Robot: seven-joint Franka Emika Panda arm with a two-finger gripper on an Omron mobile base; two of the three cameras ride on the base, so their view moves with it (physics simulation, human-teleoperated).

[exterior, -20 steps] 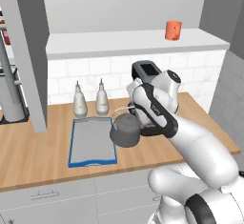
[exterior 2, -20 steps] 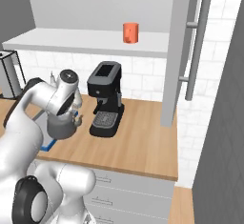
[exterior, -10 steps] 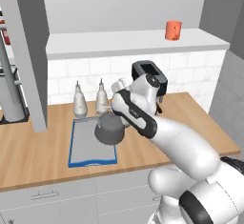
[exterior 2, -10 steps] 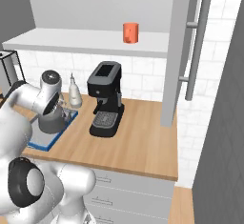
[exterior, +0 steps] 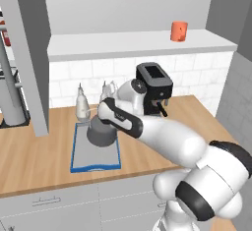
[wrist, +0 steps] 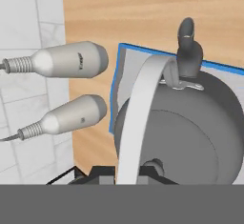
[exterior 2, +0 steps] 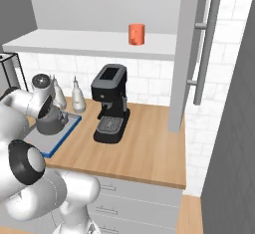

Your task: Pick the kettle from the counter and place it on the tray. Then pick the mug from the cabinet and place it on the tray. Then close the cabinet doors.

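Wooden counter (exterior: 39,161) — white tiles behind, seemingly — bears tray (exterior: 81,156).

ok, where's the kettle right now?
Over the tray near its back end in the left base view: the kettle sits just in front of the two shakers, left of the coffee machine.

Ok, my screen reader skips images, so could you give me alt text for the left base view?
The white arm's tool holds a squat dark grey kettle over a flat grey blue-rimmed tray on the light-brown wooden counter. Two pale bottle-shaped shakers and a black coffee machine stand behind.
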